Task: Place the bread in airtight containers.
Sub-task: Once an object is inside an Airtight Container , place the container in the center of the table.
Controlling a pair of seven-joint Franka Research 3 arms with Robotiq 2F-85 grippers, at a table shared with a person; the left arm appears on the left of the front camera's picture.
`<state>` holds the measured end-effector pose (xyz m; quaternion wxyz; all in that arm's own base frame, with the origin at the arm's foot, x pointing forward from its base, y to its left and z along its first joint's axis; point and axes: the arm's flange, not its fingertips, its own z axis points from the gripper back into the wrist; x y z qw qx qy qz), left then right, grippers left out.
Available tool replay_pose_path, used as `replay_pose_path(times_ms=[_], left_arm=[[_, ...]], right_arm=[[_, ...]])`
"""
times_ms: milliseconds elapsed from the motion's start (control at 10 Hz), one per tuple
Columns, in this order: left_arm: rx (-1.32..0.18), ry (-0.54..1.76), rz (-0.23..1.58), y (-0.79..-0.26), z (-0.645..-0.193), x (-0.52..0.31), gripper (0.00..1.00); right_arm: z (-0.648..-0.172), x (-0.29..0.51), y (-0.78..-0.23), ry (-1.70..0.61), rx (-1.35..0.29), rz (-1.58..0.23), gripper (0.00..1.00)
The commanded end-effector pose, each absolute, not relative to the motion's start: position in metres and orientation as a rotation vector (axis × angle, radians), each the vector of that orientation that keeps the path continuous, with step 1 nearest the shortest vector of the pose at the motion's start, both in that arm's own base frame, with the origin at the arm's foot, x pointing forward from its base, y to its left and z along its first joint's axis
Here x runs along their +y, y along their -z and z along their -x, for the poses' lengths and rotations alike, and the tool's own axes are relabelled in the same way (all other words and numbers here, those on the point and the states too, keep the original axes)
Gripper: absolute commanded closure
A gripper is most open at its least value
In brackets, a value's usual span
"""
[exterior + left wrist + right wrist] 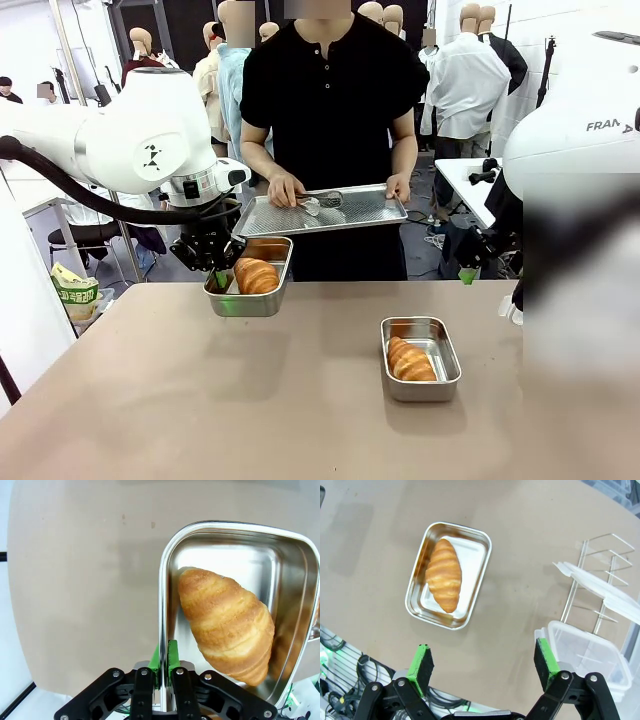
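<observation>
So the big tan bench [300,420] took up most of the front view, with a person standing at the far side holding a flat perforated tray [375,208] in both hands, just above the far edge. The white left arm [130,135] came in low over the far-left part of the bench, and the right arm [580,130] was a blurry white bulk at the right edge.

Left end effector [166,652]: clamped tight on the rim of one tin [225,560], one green pad inside the wall and one outside. I couldn't tell whether that tin was sitting on the bench or held just off it.

Right end effector [482,665]: jaws spread wide, gripping nothing and touching nothing, hanging above the bench with the other tin [477,555] below it and ahead of its fingers.

Off to one side in the right wrist view was a wire rack [600,555] with translucent lids [605,587] resting on it, and a clear plastic box [585,652] near it.

Counts: two steel tins, both uncovered, well apart from each other. Two croissants, one per tin. The first croissant [225,625] lay diagonally in the gripped tin, and the second croissant [443,575] lay lengthwise in the free one. There was also one pair of metal tongs [322,200] on the person's tray.
</observation>
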<state>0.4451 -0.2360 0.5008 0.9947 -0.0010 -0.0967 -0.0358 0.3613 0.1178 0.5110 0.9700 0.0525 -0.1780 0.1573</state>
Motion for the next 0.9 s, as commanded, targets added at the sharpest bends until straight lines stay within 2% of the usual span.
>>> replay_pose_path(times_ms=[0, 600, 800], left_arm=[[-0.198, 0.070, 0.007, -0.506, -0.446, -0.235, 1.00], [-0.198, 0.070, 0.007, -0.506, -0.446, -0.235, 1.00], [-0.161, 0.048, 0.013, -0.489, -0.450, -0.239, 1.00]], right_arm=[[-0.360, 0.118, -0.510, -0.312, -0.357, -0.100, 0.00], [-0.360, 0.118, -0.510, -0.312, -0.357, -0.100, 0.00], [-0.360, 0.118, -0.510, -0.312, -0.357, -0.100, 0.00]])
